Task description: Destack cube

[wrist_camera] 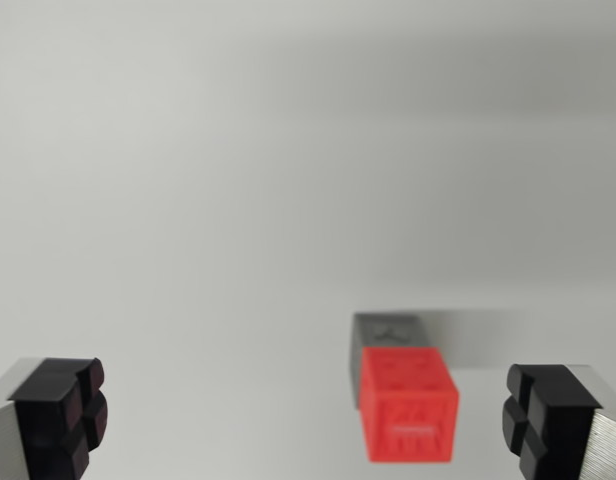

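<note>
Item one: a red cube is sitting on top of a grey cube, the pair standing on a plain pale surface toward the wrist view's right. Item two: the gripper is hanging above with its jaws spread wide, the black fingertips holding nothing, the stack lying nearer the right-hand one.

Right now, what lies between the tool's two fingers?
In the wrist view, the red cube atop the grey cube, nearer the right finger; otherwise bare surface.
</note>
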Available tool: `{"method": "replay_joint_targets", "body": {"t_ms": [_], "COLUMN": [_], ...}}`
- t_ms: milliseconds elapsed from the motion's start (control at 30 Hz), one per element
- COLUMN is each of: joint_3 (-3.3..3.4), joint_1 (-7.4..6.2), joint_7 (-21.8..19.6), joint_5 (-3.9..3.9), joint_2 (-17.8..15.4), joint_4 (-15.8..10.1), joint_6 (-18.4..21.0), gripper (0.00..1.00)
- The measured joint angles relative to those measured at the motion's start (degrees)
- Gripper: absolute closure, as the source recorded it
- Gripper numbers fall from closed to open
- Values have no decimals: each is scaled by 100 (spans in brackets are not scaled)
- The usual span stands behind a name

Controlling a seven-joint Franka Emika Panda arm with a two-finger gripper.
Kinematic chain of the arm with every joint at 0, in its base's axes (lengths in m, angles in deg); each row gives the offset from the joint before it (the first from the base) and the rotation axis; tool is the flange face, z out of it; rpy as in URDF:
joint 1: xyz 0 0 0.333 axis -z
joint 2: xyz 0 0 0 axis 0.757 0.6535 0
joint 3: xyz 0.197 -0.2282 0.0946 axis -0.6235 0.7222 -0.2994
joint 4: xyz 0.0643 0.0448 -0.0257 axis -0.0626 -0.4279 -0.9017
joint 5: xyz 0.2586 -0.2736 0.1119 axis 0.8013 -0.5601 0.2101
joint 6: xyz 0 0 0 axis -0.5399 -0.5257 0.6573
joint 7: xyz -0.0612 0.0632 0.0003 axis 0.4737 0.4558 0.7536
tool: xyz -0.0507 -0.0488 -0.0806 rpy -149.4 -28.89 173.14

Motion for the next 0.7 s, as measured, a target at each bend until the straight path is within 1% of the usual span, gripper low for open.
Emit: {"method": "replay_joint_targets", "body": {"t_ms": [33,300,433,467,700], "joint_3": [5,65,107,112,194], "joint_1": [2,46,77,79,116], "joint_7": [5,94,151,159,253], "joint_5": [0,1,1,1,1], "joint_2": [-18,-293,-458,-476,-730], "joint_4": [-32,-539,-839,-874,-1342], "joint_6": [-17,-293,-457,-475,-735], "gripper": [0,0,0,0,0]}}
